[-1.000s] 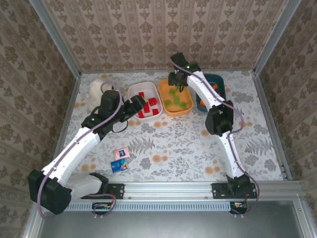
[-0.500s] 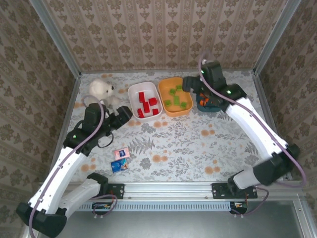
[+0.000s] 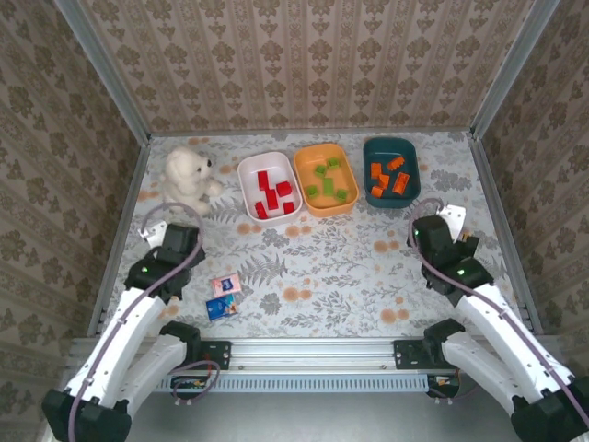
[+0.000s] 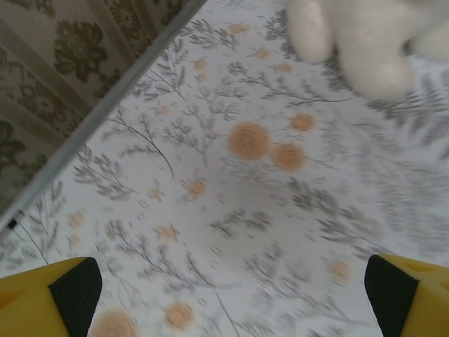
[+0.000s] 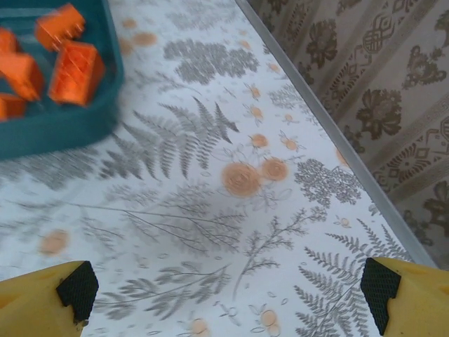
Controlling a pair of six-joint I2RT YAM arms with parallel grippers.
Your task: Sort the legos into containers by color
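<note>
Three containers stand in a row at the back. The white bin [image 3: 244, 175] holds the red legos [image 3: 273, 193]. In the orange bin [image 3: 308, 155] lie the green legos [image 3: 328, 187], and the teal bin [image 3: 386, 152] holds the orange legos [image 3: 388, 180]. My left gripper [image 3: 158, 232] hangs open over bare cloth at the left, below the bear, with nothing between its fingers [image 4: 231, 295]. On the right my right gripper [image 3: 457, 227] is open and empty [image 5: 228, 288], short of the teal bin [image 5: 63, 126] and its orange legos [image 5: 74, 70].
A white plush bear [image 3: 187, 177] sits at the back left, its feet in the left wrist view [image 4: 365, 42]. Two flat printed squares [image 3: 224, 286] lie near the front left. Aluminium rails [image 3: 497, 212] and wallpapered walls border the floral cloth.
Both arms have drawn back from the bins toward the near side, the left to the left edge, the right to the right edge. Both grippers have opened wide.
</note>
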